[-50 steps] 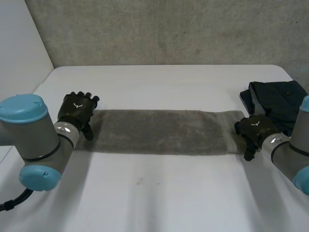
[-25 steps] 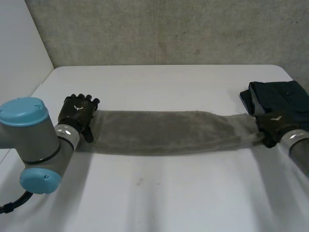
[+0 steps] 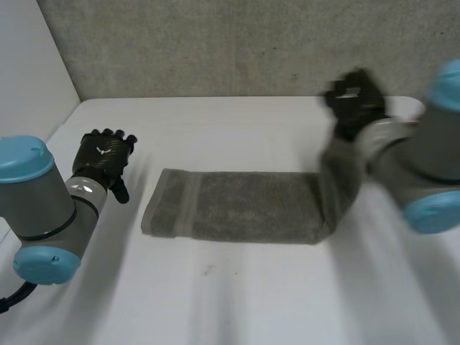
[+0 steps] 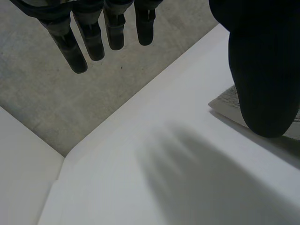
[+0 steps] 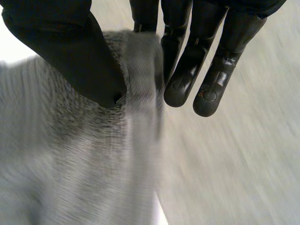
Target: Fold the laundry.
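Right fingers [image 5: 183, 89] pinch towel [image 3: 237, 205] end, raised; left fingers [image 4: 115, 33] straight, off towel.

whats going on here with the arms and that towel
The robot is folding a grey towel on the white table. Its right hand pinches the towel's right end between thumb and fingers and holds it raised above the table, while the rest lies flat. The left hand is open beside the towel's left end, off the cloth.
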Controlling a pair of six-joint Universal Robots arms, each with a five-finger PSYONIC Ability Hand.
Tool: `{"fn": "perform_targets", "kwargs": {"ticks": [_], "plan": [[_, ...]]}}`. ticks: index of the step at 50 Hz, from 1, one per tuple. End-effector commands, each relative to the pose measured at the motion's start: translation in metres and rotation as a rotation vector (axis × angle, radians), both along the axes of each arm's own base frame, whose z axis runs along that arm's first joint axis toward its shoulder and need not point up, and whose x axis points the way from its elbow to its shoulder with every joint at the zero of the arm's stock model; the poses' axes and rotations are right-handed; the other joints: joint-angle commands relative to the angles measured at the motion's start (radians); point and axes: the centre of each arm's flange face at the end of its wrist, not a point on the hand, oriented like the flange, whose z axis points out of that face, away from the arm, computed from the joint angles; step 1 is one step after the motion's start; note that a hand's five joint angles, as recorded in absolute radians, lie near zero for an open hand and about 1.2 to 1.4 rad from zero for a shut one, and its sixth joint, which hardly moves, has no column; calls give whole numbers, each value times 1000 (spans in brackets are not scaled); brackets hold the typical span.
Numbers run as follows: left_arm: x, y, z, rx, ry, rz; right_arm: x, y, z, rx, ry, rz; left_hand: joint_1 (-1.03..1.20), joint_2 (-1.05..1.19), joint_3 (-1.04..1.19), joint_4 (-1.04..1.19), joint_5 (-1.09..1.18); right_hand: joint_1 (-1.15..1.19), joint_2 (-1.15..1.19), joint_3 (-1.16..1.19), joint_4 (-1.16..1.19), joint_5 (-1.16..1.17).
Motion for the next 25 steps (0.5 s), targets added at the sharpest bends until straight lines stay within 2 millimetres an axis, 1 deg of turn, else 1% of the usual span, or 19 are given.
{"fn": "perform_targets", "kwargs": {"ticks": [1,2,3,4,5,7,8,10,12,13,14,16,17,20,21,22,24,25], "plan": [[3,-2,2,-6,4,10,132,78,-37,-15,23,410,-25,-31,-38,-30,-54,409,237,222,207,250],[3,-2,2,-6,4,10,148,90,-50,0,28,491,-25,-31,-38,-30,-54,409,237,222,207,250],[3,-2,2,-4,3,10,155,97,-56,6,31,533,-25,-31,-38,-30,-54,409,237,222,207,250],[3,-2,2,-5,2,10,172,116,-72,25,37,630,-25,-31,-38,-30,-54,409,237,222,207,250],[3,-3,2,-6,4,12,176,120,-76,30,38,651,-25,-31,-38,-30,-54,409,237,222,207,250],[4,-3,2,-4,3,13,185,130,-91,57,48,706,-25,-31,-38,-30,-54,409,237,222,207,250],[4,-3,2,-4,3,13,192,142,-104,78,58,758,-25,-31,-38,-30,-54,409,237,222,207,250],[4,-3,0,-1,2,13,195,145,-113,91,66,778,-25,-31,-38,-30,-54,409,237,222,207,250],[4,-3,-1,1,2,13,195,144,-117,104,67,767,-25,-31,-38,-30,-54,-405,-577,-592,-607,-564],[4,-3,-1,3,1,13,194,142,-113,98,62,747,-25,-31,-38,-30,-54,-813,-985,-999,-1015,-971],[4,-3,-2,4,1,13,193,140,-110,97,56,727,-25,-31,-38,-30,-54,-813,-985,-999,-1015,-971],[3,-3,-3,9,-1,12,190,135,-102,103,36,677,-25,-31,-38,-30,-54,-813,-985,-999,-1015,-971],[3,-3,-3,9,0,10,185,131,-88,118,-2,607,-25,-31,-38,-30,-54,-813,-985,-999,-1015,-971],[0,1,-5,13,-2,-2,168,117,-70,171,-77,483,-25,-31,-38,-30,-54,-813,-985,-999,-1015,-971],[-1,1,-6,16,-2,-5,148,99,-64,228,-121,384,-25,-31,-38,-30,-54,-813,-985,-999,-1015,-971],[-1,2,-6,18,-3,-8,137,92,-63,262,-139,339,-25,-31,-38,-30,-54,-813,-985,-999,-1015,-971],[-4,5,-6,18,-3,-19,119,86,-64,334,-162,282,-25,-31,-38,-30,-54,-813,-985,-999,-1015,-971],[-6,6,-6,19,-3,-26,102,81,-65,400,-182,241,-25,-31,-38,-30,-54,-813,-985,-999,-1015,-971]]}}
